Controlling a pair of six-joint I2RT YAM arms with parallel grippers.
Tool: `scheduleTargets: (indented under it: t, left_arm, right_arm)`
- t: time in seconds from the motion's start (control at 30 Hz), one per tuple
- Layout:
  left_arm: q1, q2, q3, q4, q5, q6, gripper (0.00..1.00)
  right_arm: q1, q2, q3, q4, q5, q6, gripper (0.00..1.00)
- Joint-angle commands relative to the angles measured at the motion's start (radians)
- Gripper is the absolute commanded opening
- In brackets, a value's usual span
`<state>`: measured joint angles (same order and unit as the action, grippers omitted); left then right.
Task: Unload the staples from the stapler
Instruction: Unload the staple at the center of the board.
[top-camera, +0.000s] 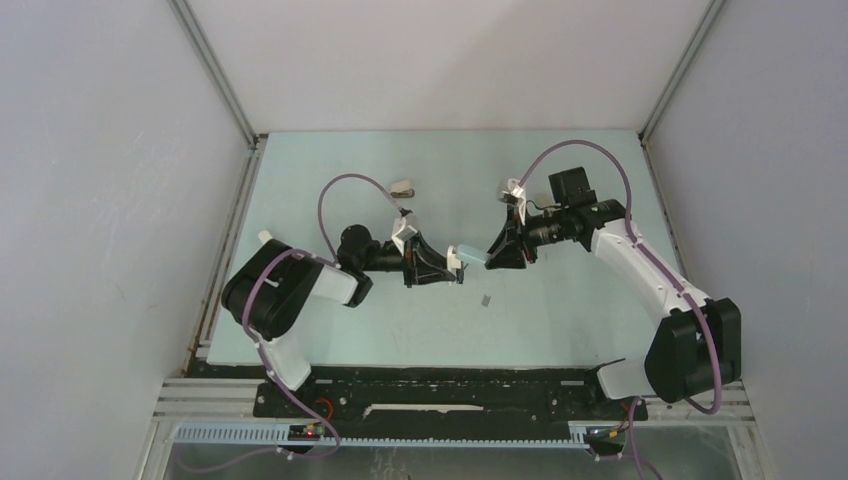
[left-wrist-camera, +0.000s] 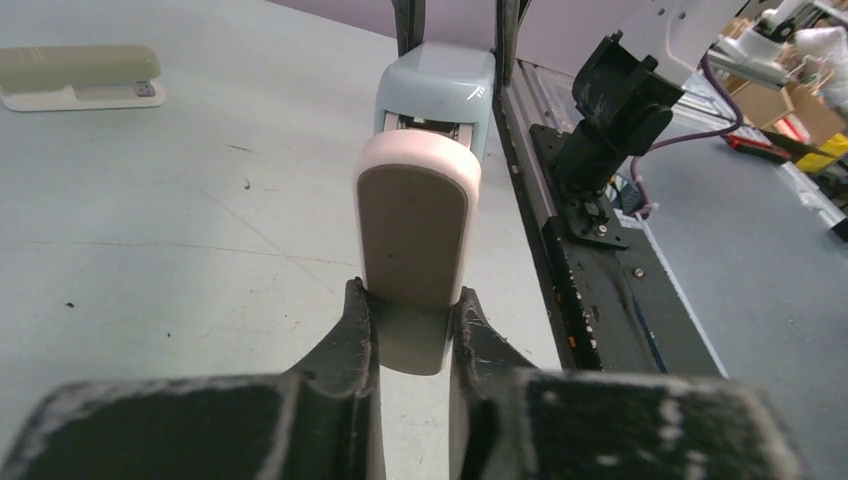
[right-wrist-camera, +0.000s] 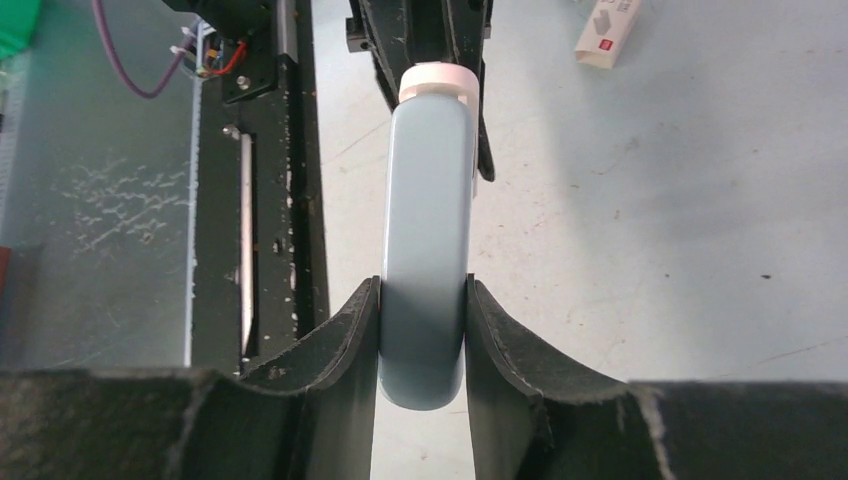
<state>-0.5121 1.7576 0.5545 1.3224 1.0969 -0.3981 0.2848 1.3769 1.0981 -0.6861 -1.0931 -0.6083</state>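
The pale-blue stapler (top-camera: 468, 257) hangs above the table's middle, held from both ends. My left gripper (left-wrist-camera: 410, 300) is shut on its whitish flat part (left-wrist-camera: 415, 230), with a finger pressed to each side. Beyond that part, the blue body (left-wrist-camera: 435, 90) shows its open front. My right gripper (right-wrist-camera: 423, 300) is shut on the stapler's rounded blue body (right-wrist-camera: 428, 230), whose white end (right-wrist-camera: 435, 80) points away. In the top view the left gripper (top-camera: 450, 268) and right gripper (top-camera: 497, 258) face each other. A tiny grey strip of staples (top-camera: 485, 299) lies on the table just in front.
A squat grey-brown stapler with a white base (top-camera: 402, 187) (left-wrist-camera: 80, 78) lies at the back left. A small white labelled box (right-wrist-camera: 610, 30) sits on the left part of the table. The black base rail (left-wrist-camera: 590, 250) runs along the near edge.
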Motion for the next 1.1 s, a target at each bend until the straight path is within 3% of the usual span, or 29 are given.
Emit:
scheduleTargets:
  t: [0.0,0.33,0.4,0.5,0.57,1.07]
  left_arm:
    - [0.022,0.008,0.070,0.044,0.029,-0.077,0.00]
    - [0.021,-0.036,0.128,-0.093,0.008,-0.147,0.00]
    - [0.020,-0.077,0.147,-0.264,-0.033,-0.036,0.00]
    - [-0.004,-0.157,0.262,-0.865,-0.194,0.354,0.00]
    - [-0.027,-0.160,0.348,-1.170,-0.296,0.504,0.00]
    - [-0.051,-0.113,0.540,-1.558,-0.548,0.734,0.00]
  right_arm:
    - [-0.012,0.032,0.046,-0.044,0.078,-0.103,0.00]
    - [0.053,0.127,0.047,0.061,0.159,-0.010,0.00]
    - [0.064,0.134,0.047,0.096,0.180,0.007,0.00]
    - [0.063,0.134,0.047,0.158,0.221,0.021,0.00]
    - [0.058,0.138,0.047,0.179,0.241,0.011,0.00]
    - [-0.019,0.217,0.047,0.217,0.304,-0.149,0.00]
